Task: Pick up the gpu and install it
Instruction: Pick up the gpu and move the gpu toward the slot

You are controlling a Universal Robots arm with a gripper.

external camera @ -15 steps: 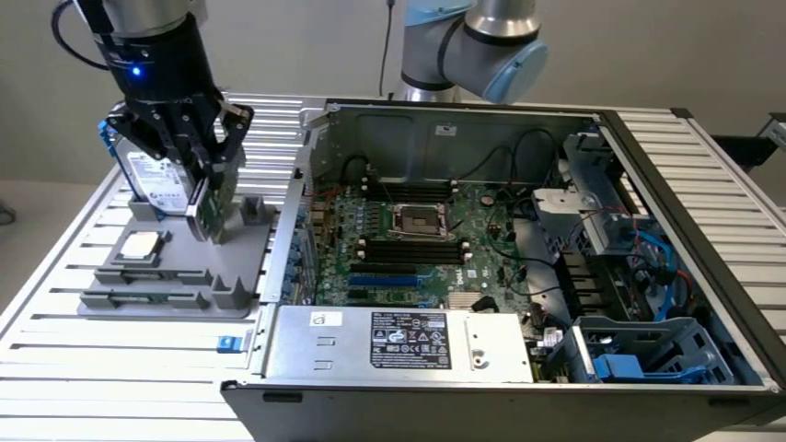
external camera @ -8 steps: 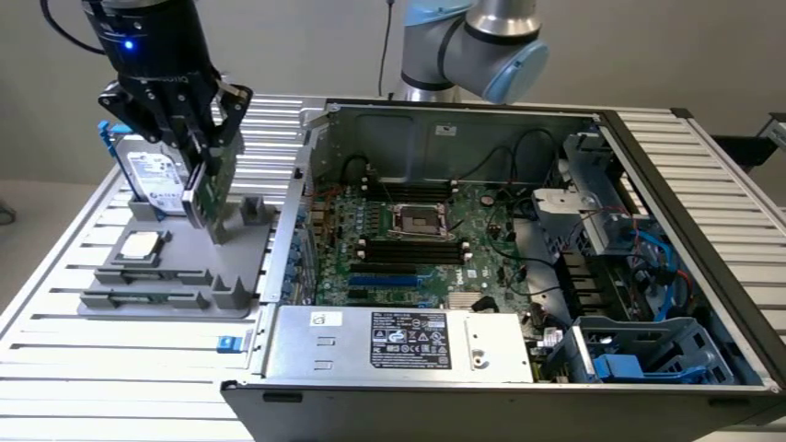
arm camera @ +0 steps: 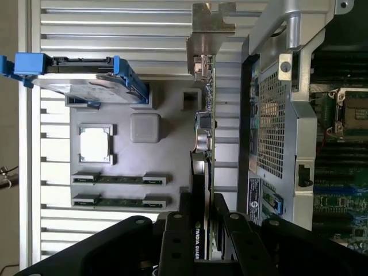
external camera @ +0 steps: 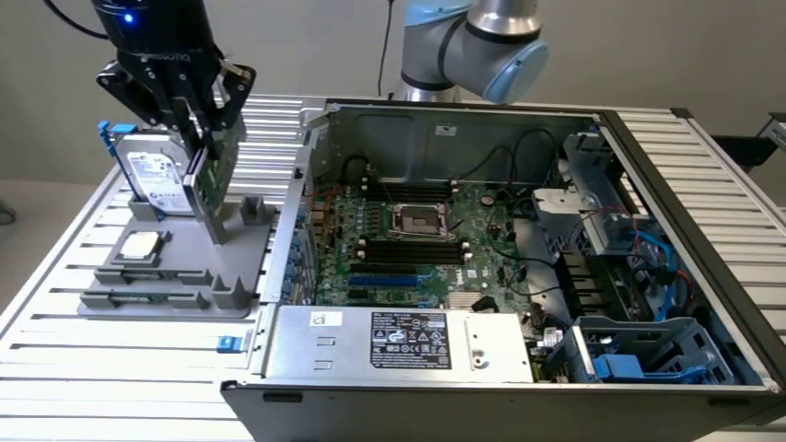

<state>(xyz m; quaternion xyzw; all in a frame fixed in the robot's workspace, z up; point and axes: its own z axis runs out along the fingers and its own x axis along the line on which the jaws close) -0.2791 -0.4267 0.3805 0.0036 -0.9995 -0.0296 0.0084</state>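
Exterior view's left: silver hard drive [external camera: 157, 180] in a blue-handled frame stands in the grey moulded fixture [external camera: 172, 302], its white label unreadable; a square silver processor chip [external camera: 139, 246] lies flat in front of it. Just beside the drive, the black gripper [external camera: 206, 138] has its jaws clenched on the gpu [external camera: 213, 189], a thin green-board card upright over the fixture; its black cover reads "NVIDIA QUAD…" in the wrist view. Right: open sheet-metal computer case [external camera: 467, 133], green motherboard [external camera: 418, 253], boxy power supply [external camera: 368, 336] with an illegible printed label.
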